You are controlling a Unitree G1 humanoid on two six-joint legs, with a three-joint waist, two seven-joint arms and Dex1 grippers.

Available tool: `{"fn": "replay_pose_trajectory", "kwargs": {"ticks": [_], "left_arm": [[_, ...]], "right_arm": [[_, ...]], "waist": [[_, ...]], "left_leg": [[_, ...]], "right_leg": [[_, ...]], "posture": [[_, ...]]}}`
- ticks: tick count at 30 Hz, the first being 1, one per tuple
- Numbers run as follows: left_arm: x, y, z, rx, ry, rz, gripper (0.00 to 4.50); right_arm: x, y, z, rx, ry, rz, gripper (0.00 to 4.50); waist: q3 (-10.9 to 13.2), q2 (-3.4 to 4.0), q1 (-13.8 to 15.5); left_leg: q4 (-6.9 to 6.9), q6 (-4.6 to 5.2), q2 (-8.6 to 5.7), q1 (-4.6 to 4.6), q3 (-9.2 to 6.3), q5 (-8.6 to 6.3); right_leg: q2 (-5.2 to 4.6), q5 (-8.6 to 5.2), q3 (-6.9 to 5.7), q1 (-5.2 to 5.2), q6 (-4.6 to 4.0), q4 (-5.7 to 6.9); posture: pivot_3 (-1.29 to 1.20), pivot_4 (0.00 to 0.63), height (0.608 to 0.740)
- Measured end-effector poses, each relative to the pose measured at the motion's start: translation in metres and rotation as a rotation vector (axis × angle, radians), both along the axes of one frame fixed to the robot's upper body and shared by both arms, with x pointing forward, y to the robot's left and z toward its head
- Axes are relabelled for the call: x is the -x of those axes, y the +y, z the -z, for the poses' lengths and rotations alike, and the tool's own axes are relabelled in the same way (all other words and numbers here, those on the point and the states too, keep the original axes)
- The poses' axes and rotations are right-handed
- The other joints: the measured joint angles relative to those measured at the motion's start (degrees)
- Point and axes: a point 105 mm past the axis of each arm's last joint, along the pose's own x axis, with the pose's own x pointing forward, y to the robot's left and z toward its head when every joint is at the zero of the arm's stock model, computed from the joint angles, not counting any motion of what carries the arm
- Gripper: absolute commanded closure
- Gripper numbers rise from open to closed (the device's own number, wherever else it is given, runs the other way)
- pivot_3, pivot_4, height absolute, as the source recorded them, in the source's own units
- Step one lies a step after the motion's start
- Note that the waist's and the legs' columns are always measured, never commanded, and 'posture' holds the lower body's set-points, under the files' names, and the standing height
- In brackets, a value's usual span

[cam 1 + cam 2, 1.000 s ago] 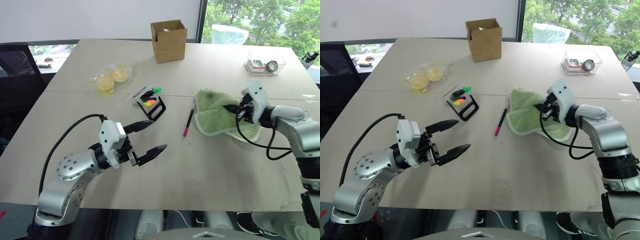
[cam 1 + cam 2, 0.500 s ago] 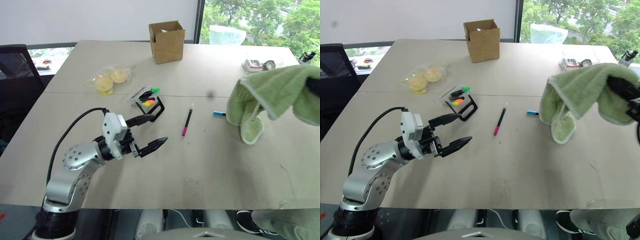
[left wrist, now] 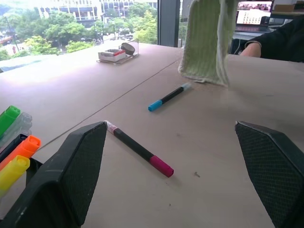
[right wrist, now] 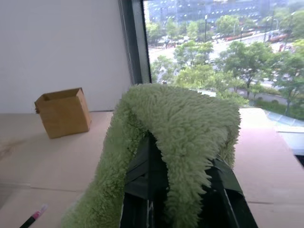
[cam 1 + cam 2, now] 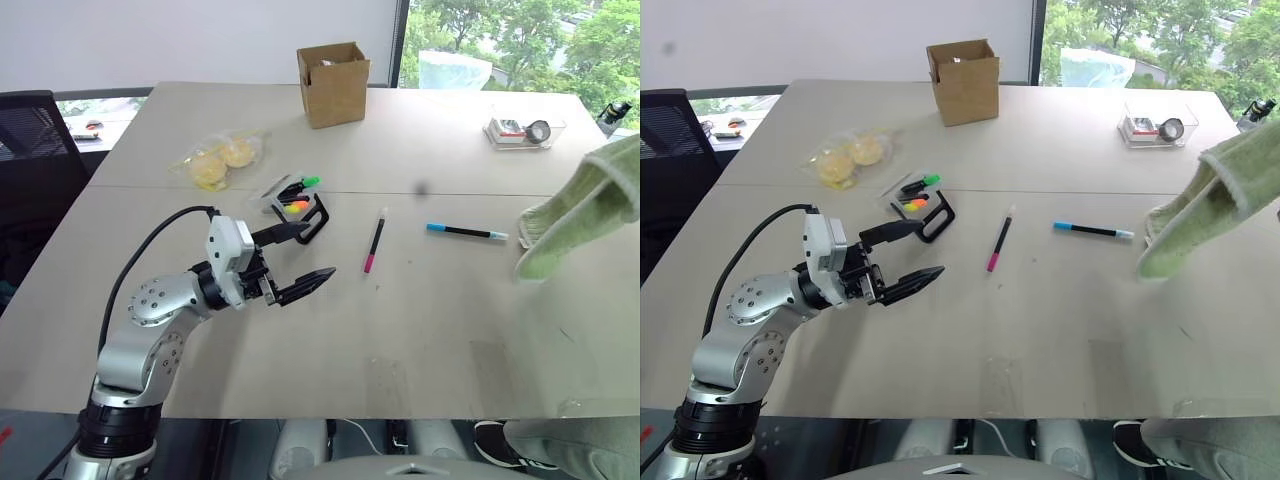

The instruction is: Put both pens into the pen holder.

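Observation:
Two slim black pens lie on the table: the magenta-ended pen [image 5: 375,243] near the middle and the cyan-ended pen [image 5: 466,231] to its right, both uncovered. The pen holder [image 5: 300,207], a small black frame with bright highlighters in it, lies left of them. My left gripper [image 5: 318,250] hovers open just in front of the holder, pointing toward the magenta-ended pen [image 3: 140,149]. At the right edge a green towel [image 5: 580,215] hangs in the air. It is draped over my right gripper [image 4: 148,166], which is shut on it.
A brown cardboard box [image 5: 335,82] stands at the back. A bag of buns [image 5: 222,158] lies at the back left and a clear tray [image 5: 523,130] at the back right. A black chair [image 5: 30,150] is on the left. A person's sleeve [image 3: 280,42] shows beyond the table.
My right arm has lifted the green towel off the table, up and to the right, uncovering the cyan-ended pen. The left gripper has edged slightly forward, still open.

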Motion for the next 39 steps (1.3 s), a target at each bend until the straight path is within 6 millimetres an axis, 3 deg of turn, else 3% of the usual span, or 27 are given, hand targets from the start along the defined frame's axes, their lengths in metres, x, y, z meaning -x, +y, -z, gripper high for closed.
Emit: {"fn": "replay_pose_trajectory", "kwargs": {"ticks": [2, 3, 7, 10, 13, 16, 18, 20, 21, 24, 26, 29, 32, 34, 37, 39], "left_arm": [[0.000, 0.000, 0.000, -0.001, 0.000, -0.002, 0.00], [0.000, 0.000, 0.000, -0.001, -0.002, -0.002, 0.00], [0.000, -0.002, 0.002, -0.004, 0.004, 0.002, 0.00], [0.000, -0.003, 0.002, -0.006, 0.003, -0.001, 0.00], [-0.001, -0.005, 0.001, -0.005, 0.000, -0.002, 0.00], [-0.001, -0.005, 0.001, -0.003, 0.017, -0.002, 0.00], [0.001, -0.007, 0.000, -0.006, 0.013, 0.005, 0.00], [0.004, -0.007, -0.002, -0.013, 0.014, 0.013, 0.00], [0.005, -0.006, -0.002, -0.011, 0.019, 0.008, 0.00], [0.005, -0.004, -0.003, -0.006, 0.024, -0.001, 0.00], [0.007, -0.005, -0.006, -0.009, 0.026, 0.009, 0.00], [0.007, -0.007, -0.007, -0.018, 0.023, 0.022, 0.00], [0.006, -0.007, -0.012, -0.023, 0.008, 0.028, 0.00], [0.005, -0.006, -0.013, -0.020, 0.007, 0.022, 0.00], [0.008, -0.004, -0.010, -0.022, 0.020, 0.003, 0.00], [0.013, -0.002, -0.006, -0.019, 0.037, -0.021, 0.00]], "right_arm": [[-0.009, -0.007, 0.009, 0.031, 0.055, 0.059, 4.45], [-0.020, -0.014, 0.024, 0.053, 0.133, 0.112, 4.45], [-0.060, -0.039, 0.118, 0.123, 0.499, 0.284, 4.45], [-0.082, -0.037, 0.153, 0.263, 0.646, 0.329, 4.45], [-0.100, -0.023, 0.172, 0.431, 0.714, 0.255, 3.36], [-0.099, -0.009, 0.192, 0.495, 0.778, 0.118, 1.90], [-0.095, -0.010, 0.192, 0.513, 0.790, 0.094, 1.21], [-0.074, -0.013, 0.186, 0.578, 0.816, 0.035, 0.27], [-0.067, -0.011, 0.180, 0.585, 0.812, 0.006, 0.03], [-0.058, 0.000, 0.164, 0.573, 0.763, -0.068, 0.03], [-0.050, 0.047, 0.131, 0.610, 0.631, -0.313, 0.03], [-0.060, 0.081, 0.112, 0.689, 0.532, -0.451, 0.03], [-0.076, 0.099, 0.111, 0.768, 0.497, -0.516, 0.03], [-0.092, 0.113, 0.123, 0.814, 0.495, -0.573, 0.03], [-0.105, 0.108, 0.138, 0.859, 0.551, -0.549, 0.03], [-0.113, 0.081, 0.144, 0.874, 0.615, -0.445, 0.03]], "waist": [[0.0, -0.02, 0.0], [0.0, -0.06, 0.0], [-0.1, 0.00, -0.1], [-0.1, 0.27, -0.5], [-0.1, 0.28, -0.8], [0.0, 0.30, -0.3], [0.0, 0.31, 0.0], [0.0, 0.35, 0.5], [0.0, 0.35, 0.5], [0.0, 0.35, 0.3], [0.0, 0.33, -0.7], [0.0, 0.26, -1.3], [0.0, 0.23, -1.4], [0.0, 0.21, -1.4], [0.0, 0.21, -1.1], [0.0, 0.21, -0.6]], "left_leg": [[0.00, 0.00, 0.01, 0.00, 0.00, 0.00], [0.01, 0.00, 0.01, 0.00, 0.02, 0.00], [0.03, 0.03, -0.01, 0.02, 0.27, -0.01], [0.02, 0.05, -0.03, 0.06, 0.44, -0.02], [0.00, 0.05, -0.01, 0.02, 0.41, -0.02], [-0.05, 0.09, 0.05, -0.12, 0.37, -0.05], [-0.05, 0.14, 0.05, -0.13, 0.40, -0.09], [-0.04, 0.25, 0.04, -0.16, 0.43, -0.17], [-0.04, 0.27, 0.04, -0.16, 0.46, -0.19], [-0.02, 0.30, 0.03, -0.13, 0.45, -0.21], [0.01, 0.32, 0.03, 0.12, 0.55, -0.22], [0.06, 0.33, 0.06, 0.19, 0.56, -0.21], [0.13, 0.34, 0.05, 0.23, 0.67, -0.20], [0.13, 0.35, 0.03, 0.17, 0.74, -0.21], [0.12, 0.35, 0.01, 0.01, 0.76, -0.21], [0.10, 0.25, -0.01, -0.18, 0.82, -0.16]], "right_leg": [[0.02, 0.00, 0.02, 0.00, 0.00, 0.00], [0.02, 0.00, 0.06, 0.00, 0.00, 0.00], [0.02, -0.01, 0.35, -0.08, -0.02, 0.01], [0.09, 0.05, 0.51, -0.14, 0.08, 0.02], [0.14, 0.05, 0.47, -0.17, 0.08, -0.01], [0.11, 0.02, 0.41, -0.21, 0.14, -0.09], [0.08, -0.01, 0.42, -0.21, 0.18, -0.12], [-0.03, -0.09, 0.37, -0.18, 0.32, -0.14], [-0.06, -0.10, 0.37, -0.17, 0.34, -0.17], [-0.06, -0.10, 0.39, -0.11, 0.34, -0.19], [0.04, -0.06, 0.46, -0.10, 0.51, -0.14], [0.08, -0.05, 0.49, -0.08, 0.43, -0.14], [0.07, -0.03, 0.59, -0.07, 0.37, -0.14], [0.05, 0.11, 0.64, -0.12, 0.17, -0.16], [0.02, 0.22, 0.67, -0.21, 0.37, -0.20], [-0.12, 0.17, 0.70, -0.34, 0.47, -0.23]], "posture": [[0.00, 0.150, 0.740], [0.00, 0.150, 0.740], [0.00, 0.150, 0.740], [0.00, 0.150, 0.740], [0.00, 0.150, 0.740], [0.00, 0.150, 0.740], [0.00, 0.150, 0.740], [0.00, 0.150, 0.740], [0.00, 0.150, 0.740], [0.00, 0.150, 0.740], [0.00, 0.150, 0.740], [0.00, 0.150, 0.740], [0.00, 0.150, 0.740], [0.00, 0.150, 0.740], [0.00, 0.150, 0.740], [0.00, 0.150, 0.740]]}}
